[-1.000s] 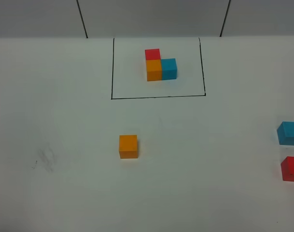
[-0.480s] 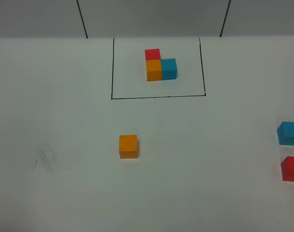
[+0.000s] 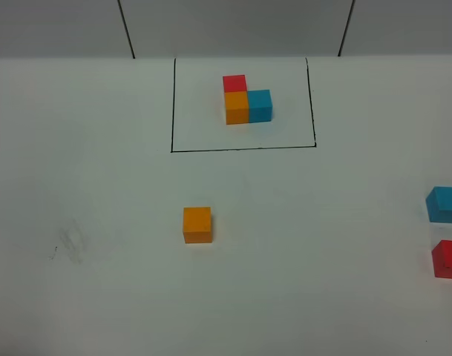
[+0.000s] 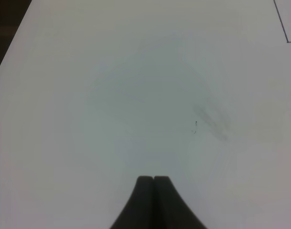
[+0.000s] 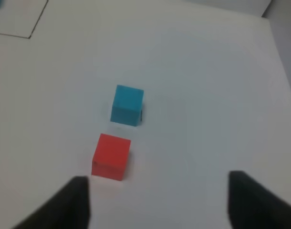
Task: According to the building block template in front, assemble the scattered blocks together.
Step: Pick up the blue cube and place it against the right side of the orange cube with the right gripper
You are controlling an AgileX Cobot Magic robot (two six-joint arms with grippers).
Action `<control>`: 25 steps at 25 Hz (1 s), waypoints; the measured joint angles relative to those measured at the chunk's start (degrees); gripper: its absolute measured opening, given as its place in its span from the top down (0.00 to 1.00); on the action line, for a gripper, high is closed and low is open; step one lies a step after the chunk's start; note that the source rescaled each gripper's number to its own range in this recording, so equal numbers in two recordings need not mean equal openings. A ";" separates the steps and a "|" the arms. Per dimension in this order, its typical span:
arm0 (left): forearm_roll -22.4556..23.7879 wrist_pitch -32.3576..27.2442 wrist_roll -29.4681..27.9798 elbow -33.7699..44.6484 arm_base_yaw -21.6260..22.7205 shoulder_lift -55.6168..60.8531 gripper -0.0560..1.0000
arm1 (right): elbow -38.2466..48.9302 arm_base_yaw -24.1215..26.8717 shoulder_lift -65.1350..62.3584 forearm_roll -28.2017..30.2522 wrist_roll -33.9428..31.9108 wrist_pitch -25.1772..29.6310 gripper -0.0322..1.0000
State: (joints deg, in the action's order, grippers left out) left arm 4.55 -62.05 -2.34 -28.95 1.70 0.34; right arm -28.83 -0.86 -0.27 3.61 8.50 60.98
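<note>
sitting unmoved, the scattered blocks (image 3: 197,225) lie apart: orange block (image 3: 197,225) midway on the worktop (image 3: 322,297), well short of the building block template (image 3: 246,99); blue block (image 5: 127,104) and red block (image 5: 111,156) just ahead of my right gripper (image 5: 158,183), which has just spread wide, empty. i judge a pick is starting. cubes, no long axis; red lies about square-on. my left gripper (image 4: 154,180) is closed, empty.

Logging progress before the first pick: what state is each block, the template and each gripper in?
Template: assembled L, inside its drawn frame.
Orange block: loose, alone mid-table.
Blue block: loose, touching nothing.
Red block: loose, touching nothing.
Left gripper: shut, empty.
Right gripper: open, empty.
</note>
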 joint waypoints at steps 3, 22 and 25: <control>0.00 0.00 0.05 0.00 0.00 0.00 0.95 | 0.00 0.00 0.00 -0.04 -0.50 0.00 0.04; 0.00 0.00 0.07 0.00 0.00 0.00 0.95 | -2.28 0.00 2.39 -0.04 -3.94 1.25 0.14; 0.00 0.00 0.01 0.00 0.00 0.00 0.95 | -4.54 0.00 6.42 0.02 -4.35 1.39 0.14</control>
State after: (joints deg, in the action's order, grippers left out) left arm 4.55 -62.05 -2.33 -28.95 1.70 0.34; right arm -33.37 -0.86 6.15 3.62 4.15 62.37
